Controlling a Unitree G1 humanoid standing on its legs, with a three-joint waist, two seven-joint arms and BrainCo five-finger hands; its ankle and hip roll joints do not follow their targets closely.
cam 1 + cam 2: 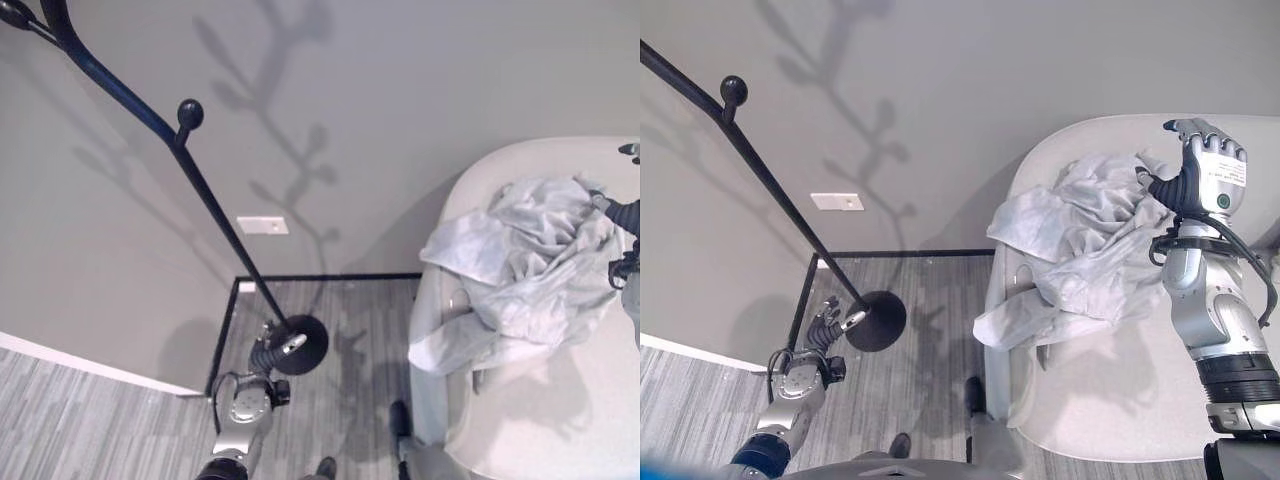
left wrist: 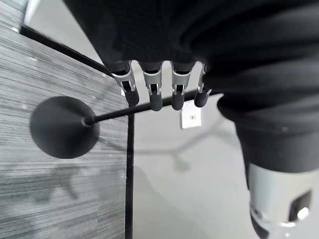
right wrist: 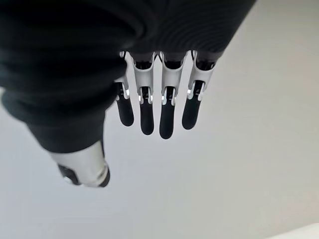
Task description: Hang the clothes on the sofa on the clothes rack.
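A crumpled light grey garment (image 1: 1080, 240) lies on the white sofa (image 1: 1120, 400), one part hanging over the sofa's left side. The black clothes rack (image 1: 210, 205) is a thin pole with knob pegs (image 1: 190, 113) on a round base (image 1: 300, 343) that stands on the floor to the left. My right hand (image 1: 1202, 165) is raised over the sofa at the garment's far right edge, open, its fingers (image 3: 167, 109) partly bent and holding nothing. My left hand (image 1: 825, 325) hangs low beside the rack's base, open, with its fingers (image 2: 154, 89) relaxed in front of the pole.
A grey wall stands behind the rack and sofa, with a white wall plate (image 1: 262, 225) low on it. A black baseboard (image 1: 330, 277) borders the grey plank floor (image 1: 340, 400) between rack and sofa. A white baseboard (image 1: 80, 365) runs along the left.
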